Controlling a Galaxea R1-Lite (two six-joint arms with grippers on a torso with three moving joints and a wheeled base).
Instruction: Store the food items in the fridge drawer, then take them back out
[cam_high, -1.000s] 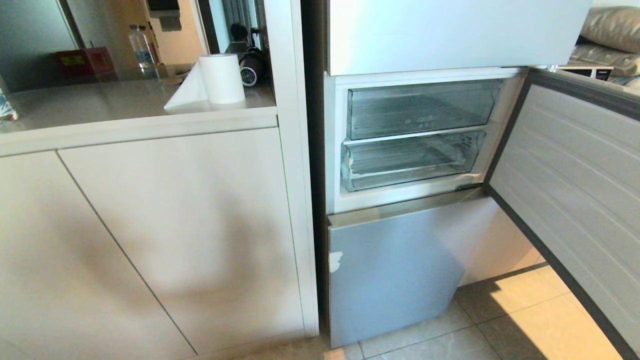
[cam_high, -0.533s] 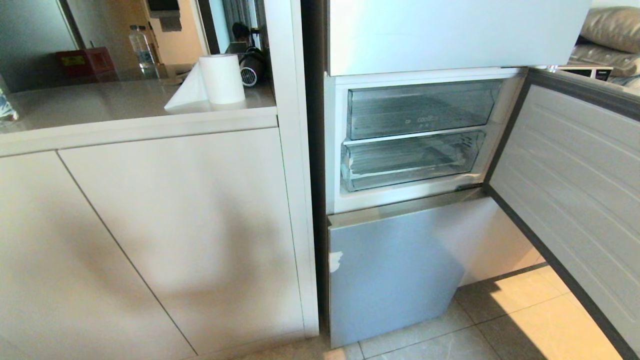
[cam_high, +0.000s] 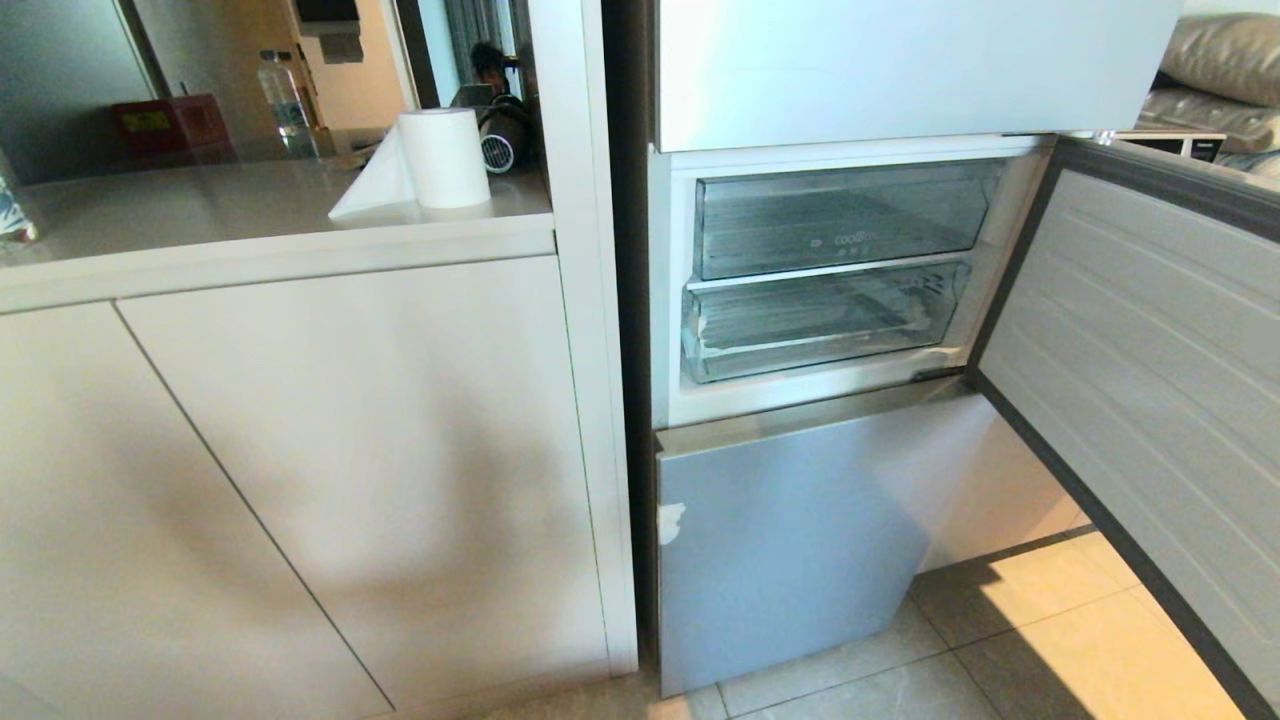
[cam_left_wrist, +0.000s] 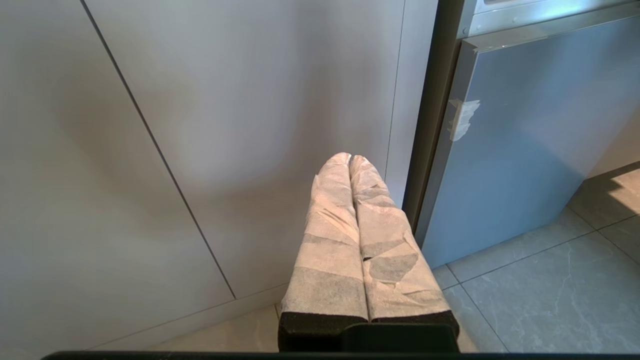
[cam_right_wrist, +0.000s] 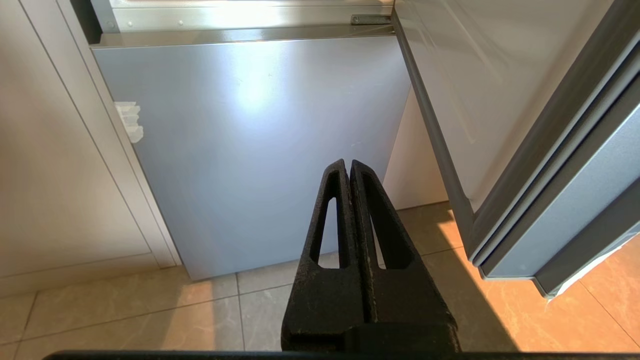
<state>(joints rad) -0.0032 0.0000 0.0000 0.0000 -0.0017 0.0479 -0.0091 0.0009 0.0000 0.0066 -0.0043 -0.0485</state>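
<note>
The fridge drawer (cam_high: 820, 320) is the lower of two clear drawers in the open middle compartment; it is pushed in, with a ribbed floor and a thick front lip. I see nothing red inside it. The food items are out of view. My left gripper (cam_left_wrist: 349, 157), its fingers wrapped in white tape, hangs low and shut in front of a cabinet door (cam_left_wrist: 200, 125). My right gripper (cam_right_wrist: 348, 162), black, is shut and empty, low before the closed lower fridge door (cam_right_wrist: 250, 150). Neither arm shows in the head view.
A clear drawer with faint lettering (cam_high: 845, 220) sits above the fridge drawer. The compartment's door (cam_high: 1150, 380) stands swung open at the right. On the left, a counter (cam_high: 200, 210) carries a paper towel roll (cam_high: 443, 155) and a water bottle (cam_high: 282, 95). Tiled floor (cam_high: 1050, 620) lies below.
</note>
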